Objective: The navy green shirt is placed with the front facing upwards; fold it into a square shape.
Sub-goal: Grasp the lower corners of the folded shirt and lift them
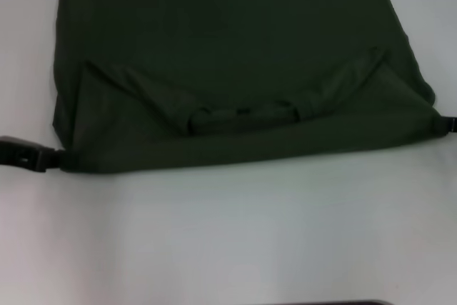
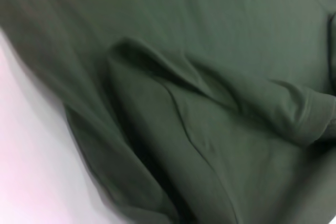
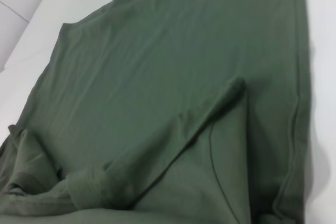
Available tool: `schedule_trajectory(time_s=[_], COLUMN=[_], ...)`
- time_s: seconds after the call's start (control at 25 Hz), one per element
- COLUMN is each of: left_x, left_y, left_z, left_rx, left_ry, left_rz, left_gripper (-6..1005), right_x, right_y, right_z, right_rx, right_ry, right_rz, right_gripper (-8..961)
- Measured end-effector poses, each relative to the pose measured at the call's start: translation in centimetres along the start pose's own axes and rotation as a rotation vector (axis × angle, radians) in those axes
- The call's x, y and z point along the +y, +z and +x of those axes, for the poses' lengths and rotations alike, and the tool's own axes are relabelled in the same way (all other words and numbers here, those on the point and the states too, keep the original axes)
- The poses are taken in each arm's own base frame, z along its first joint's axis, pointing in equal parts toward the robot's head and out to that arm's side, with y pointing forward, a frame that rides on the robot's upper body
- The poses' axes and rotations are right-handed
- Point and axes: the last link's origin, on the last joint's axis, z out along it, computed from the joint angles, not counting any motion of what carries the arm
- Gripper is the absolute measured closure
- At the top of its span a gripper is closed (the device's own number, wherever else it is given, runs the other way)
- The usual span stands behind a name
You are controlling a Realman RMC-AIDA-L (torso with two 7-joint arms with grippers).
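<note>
I have the dark olive-green cotton T-shirt (image 1: pixel 235 48) spread on the white tabletop (image 1: pixel 235 233), plain side up with no lettering showing, its body running away from me. Both short sleeves are folded in over the body, their cuffs meeting near the middle just above the near edge, so the sleeve folds look done. The near edge itself is held up taut between my two grippers.

My left gripper (image 1: pixel 28 155) sits at the near left corner of the cloth, raised off the table, and the right gripper (image 1: pixel 448 125) shows only as a dark tip at the near right corner. Each is closed on its corner, though neither wrist view shows any fingers, only green folds.

By my reckoning the work is perhaps halfway: the long body is not yet folded over lengthwise, and that, probably in two passes, is what remains before the shape reads as a square.
</note>
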Motion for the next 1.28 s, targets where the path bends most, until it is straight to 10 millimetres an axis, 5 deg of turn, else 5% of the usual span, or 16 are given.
schedule_trajectory(time_s=[1.28], left_x=[1.0], left_y=[-2.3], left_z=[-5.7], left_rx=[-0.086], left_ry=[-0.010], left_rz=[-0.151], left_gripper=[977], right_x=[0.5], right_y=[-3.0], right_z=[5.0], right_rx=[0.070], right_ry=[0.028], right_rz=[-0.098], right_gripper=[917])
